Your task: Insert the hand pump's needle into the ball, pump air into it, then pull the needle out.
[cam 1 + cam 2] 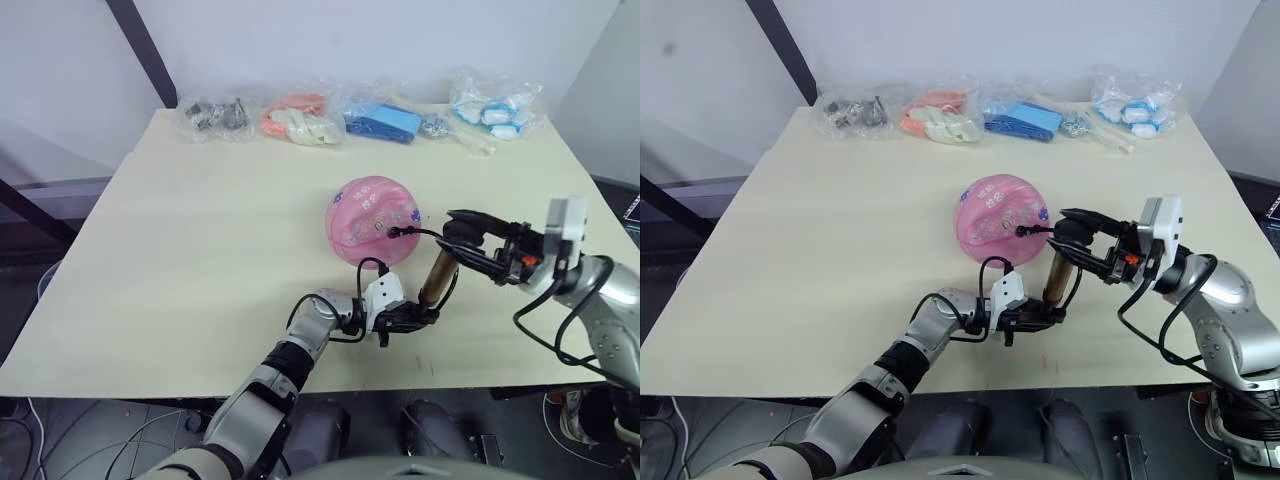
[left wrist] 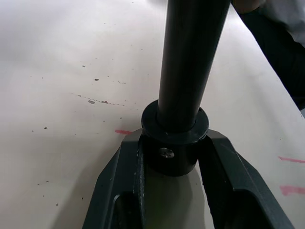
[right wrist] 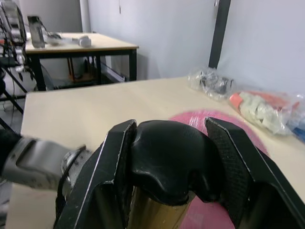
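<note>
Ball (image 1: 372,220) centre-right of frame on table (image 1: 200,250), well clear of every edge; wide bare room left of it. Bagged items (image 1: 300,118) line far edge. Hand pump (image 1: 438,277) upright just below-right of ball, near front edge. Left gripper (image 1: 405,318) clamped on pump's base cap; right gripper (image 1: 465,232) clamped on black handle. Hose (image 1: 420,232) reaches ball; needle too small to tell. Left wrist view: base cap (image 2: 174,143) between fingers (image 2: 124,186). Right wrist view: handle (image 3: 167,157), second table (image 3: 76,43) behind.

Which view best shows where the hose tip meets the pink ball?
The left eye view: the thin black hose ends at a small black fitting against the pink rubber ball. The right eye view shows the same. The right wrist view shows pink ball behind the pump's handle.
</note>
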